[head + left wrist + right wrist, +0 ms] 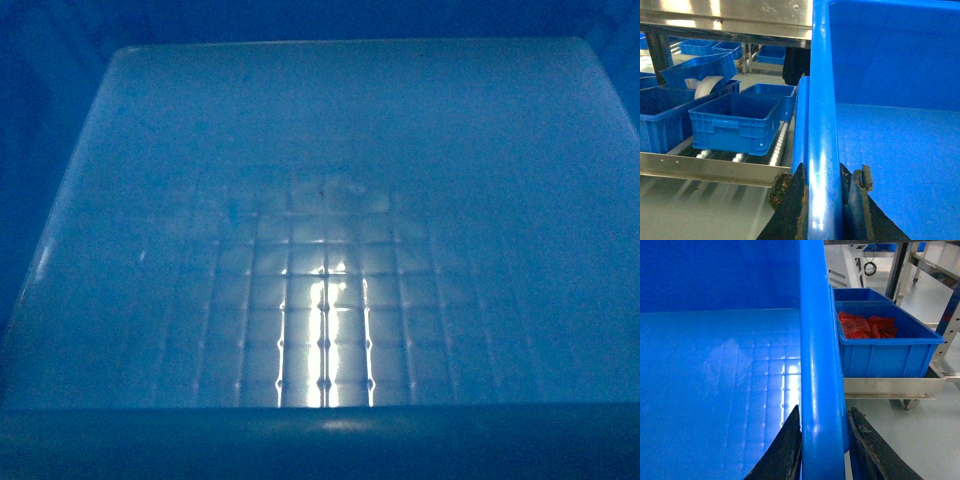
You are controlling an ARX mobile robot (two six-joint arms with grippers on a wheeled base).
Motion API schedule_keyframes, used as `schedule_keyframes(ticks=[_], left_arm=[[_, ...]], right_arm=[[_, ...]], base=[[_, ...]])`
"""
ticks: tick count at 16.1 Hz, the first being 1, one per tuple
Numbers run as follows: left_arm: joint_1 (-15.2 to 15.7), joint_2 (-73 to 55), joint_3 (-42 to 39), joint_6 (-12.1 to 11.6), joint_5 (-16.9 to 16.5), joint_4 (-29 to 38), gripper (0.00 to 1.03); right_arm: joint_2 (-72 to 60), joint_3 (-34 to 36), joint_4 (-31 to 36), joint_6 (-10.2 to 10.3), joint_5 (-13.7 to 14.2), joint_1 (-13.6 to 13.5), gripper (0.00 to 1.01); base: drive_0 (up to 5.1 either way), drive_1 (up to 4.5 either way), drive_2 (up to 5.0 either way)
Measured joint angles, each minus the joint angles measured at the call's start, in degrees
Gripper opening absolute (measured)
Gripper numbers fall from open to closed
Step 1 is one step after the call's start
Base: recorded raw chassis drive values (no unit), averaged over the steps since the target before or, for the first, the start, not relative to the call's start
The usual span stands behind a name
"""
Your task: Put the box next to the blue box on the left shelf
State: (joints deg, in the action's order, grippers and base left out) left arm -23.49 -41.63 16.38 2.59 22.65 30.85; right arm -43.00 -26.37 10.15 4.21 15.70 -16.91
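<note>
The box [320, 200] fills the whole head view, showing its pale blue grid-embossed floor. My left gripper [822, 172] is shut on the thick left rim of the box [890, 125], one finger outside the wall and one inside. My right gripper [824, 412] is shut on the right rim of the box [715, 365] in the same way. The box is held off the ground. To its left, the left shelf [715, 167] has white rollers [777, 147], and a blue box [735, 122] with ribbed walls stands on them close to the held box.
More blue bins [660, 117] crowd the left shelf, one tilted with a white roll [707, 85] in it. A steel shelf level [740, 17] runs above. On the right, a blue bin of red packets [880, 347] sits on a metal frame [890, 387] over grey floor.
</note>
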Motion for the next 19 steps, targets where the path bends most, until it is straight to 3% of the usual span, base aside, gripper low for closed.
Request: schedule_keyframes(ticks=[19], left_arm=[[-0.02, -0.09, 0.0, 0.0, -0.02, 0.02, 0.1]], right_arm=[[0.04, 0.24, 0.04, 0.0, 0.02, 0.02, 0.2]], base=[[0.0, 0.21, -0.2]])
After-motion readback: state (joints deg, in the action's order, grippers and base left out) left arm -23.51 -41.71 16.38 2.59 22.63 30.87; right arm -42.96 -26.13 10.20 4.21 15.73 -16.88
